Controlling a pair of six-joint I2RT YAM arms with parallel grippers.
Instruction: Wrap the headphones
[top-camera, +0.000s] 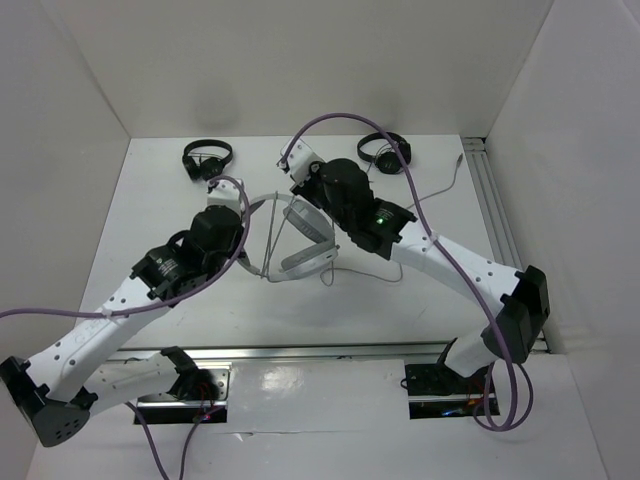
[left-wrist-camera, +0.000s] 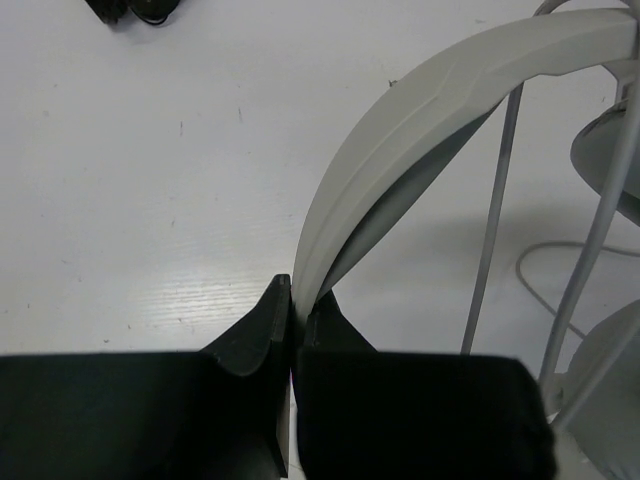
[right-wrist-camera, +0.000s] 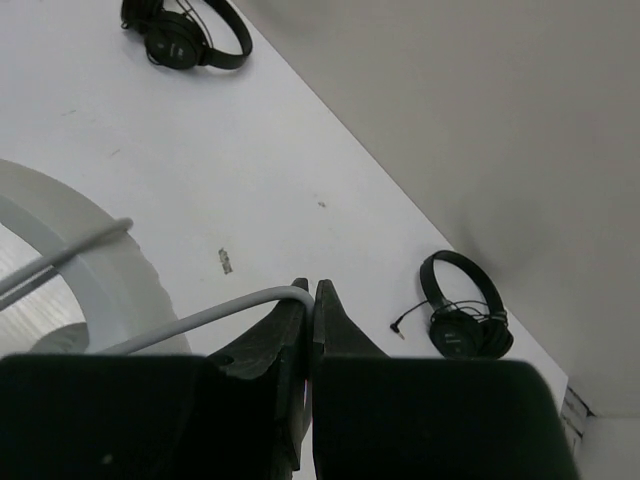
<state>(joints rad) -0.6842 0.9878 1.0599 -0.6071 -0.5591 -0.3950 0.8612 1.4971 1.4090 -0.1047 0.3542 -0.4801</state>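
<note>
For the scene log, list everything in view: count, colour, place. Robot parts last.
headphones: 1, white and light grey, mid-table
cable: 1, pale grey, strands running past the headband
black headphones: 2, black, far edge, one left, one right
table: 1, white, under everything
rails: 2, silver, table's right and near edges
arms: 2, white and black, reaching in from the near edge
arm cables: 2, purple, one along each arm
left gripper: 1, black, shut on the headphones' headband
right gripper: 1, black, shut on the cable
</note>
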